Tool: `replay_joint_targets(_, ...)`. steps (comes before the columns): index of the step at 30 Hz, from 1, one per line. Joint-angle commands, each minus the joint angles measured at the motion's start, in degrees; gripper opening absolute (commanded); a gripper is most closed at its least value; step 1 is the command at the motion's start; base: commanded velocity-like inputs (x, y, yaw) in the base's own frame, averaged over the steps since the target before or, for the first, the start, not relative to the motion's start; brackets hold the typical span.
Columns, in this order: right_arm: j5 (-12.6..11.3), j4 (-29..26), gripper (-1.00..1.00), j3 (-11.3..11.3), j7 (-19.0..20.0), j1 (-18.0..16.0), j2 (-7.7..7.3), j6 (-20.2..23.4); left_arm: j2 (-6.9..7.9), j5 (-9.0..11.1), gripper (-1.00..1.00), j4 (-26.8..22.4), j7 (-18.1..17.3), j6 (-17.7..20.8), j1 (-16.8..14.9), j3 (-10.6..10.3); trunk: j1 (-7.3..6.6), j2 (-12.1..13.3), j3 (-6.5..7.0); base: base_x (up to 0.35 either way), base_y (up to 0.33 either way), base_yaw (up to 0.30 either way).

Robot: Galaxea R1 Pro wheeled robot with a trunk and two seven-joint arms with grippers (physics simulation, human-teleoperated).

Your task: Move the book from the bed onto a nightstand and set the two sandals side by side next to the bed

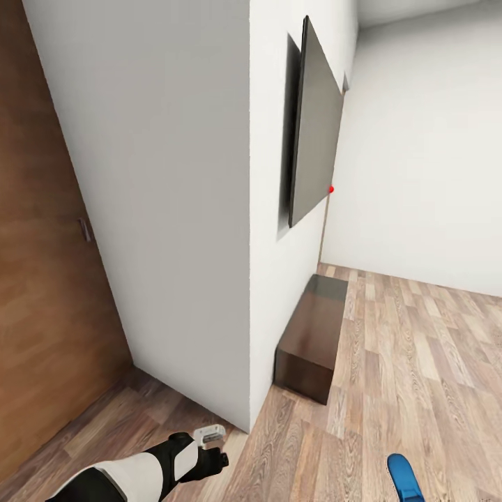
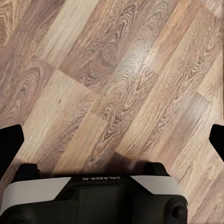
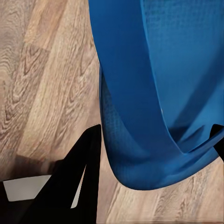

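One bright blue sandal (image 3: 140, 84) sits between the black fingers (image 3: 86, 158) of my right gripper (image 3: 154, 149), which is shut on it above the wood-plank floor. The same sandal (image 1: 405, 478) shows at the bottom edge of the head view. My left gripper (image 2: 112, 135) is open with nothing between its fingers, hanging over bare floor planks; in the head view the left gripper (image 1: 213, 446) is low at the left, near the wall corner. The book and the bed are out of view.
A white wall corner (image 1: 249, 279) juts out straight ahead, with a dark flat screen (image 1: 314, 132) mounted on its right face. Below it a low dark bench (image 1: 312, 338) stands against the wall. A brown wooden door (image 1: 42, 279) is at the left. Wood floor (image 1: 418, 362) stretches to the right.
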Motion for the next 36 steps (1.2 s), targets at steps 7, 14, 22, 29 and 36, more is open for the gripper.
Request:
replay_joint_targets(7, -0.69, 0.08, -1.00, 0.46, 0.43, -0.06, -0.09, 0.17, -0.03, 0.60, 1.00, 0.11, 0.04, 0.11, -0.08, -0.44, -1.52, 2.74, 1.33, 0.000, 0.000, -0.300)
replay_joint_targets(14, -0.75, 0.08, -1.00, 0.46, 0.46, -0.06, -0.06, 1.95, -0.03, 0.61, 1.00, 0.11, 0.04, 0.11, -0.08, -0.44, -3.06, 5.54, 2.60, 0.000, 0.000, -0.300)
replay_joint_targets(22, -0.86, 0.08, -1.00, 0.41, 0.51, -0.06, -0.06, 2.47, -0.03, 0.61, 1.00, 0.11, 0.04, 0.11, -0.08, -0.44, -4.82, 8.75, 4.04, 0.000, 0.000, -0.300)
replay_joint_targets(29, -0.94, 0.08, -1.00, 0.30, 0.60, -0.06, -0.14, 2.51, -0.03, 0.61, 1.00, 0.11, 0.04, 0.11, -0.07, -0.44, -6.35, 11.56, 5.30, 0.000, 0.000, -0.300)
replay_joint_targets(36, -0.95, 0.08, -1.00, 0.29, 0.60, -0.06, -0.15, 2.52, -0.03, 0.61, 1.00, 0.11, 0.04, 0.11, -0.08, -0.44, -6.57, 11.96, 5.48, 0.000, 0.000, -0.300)
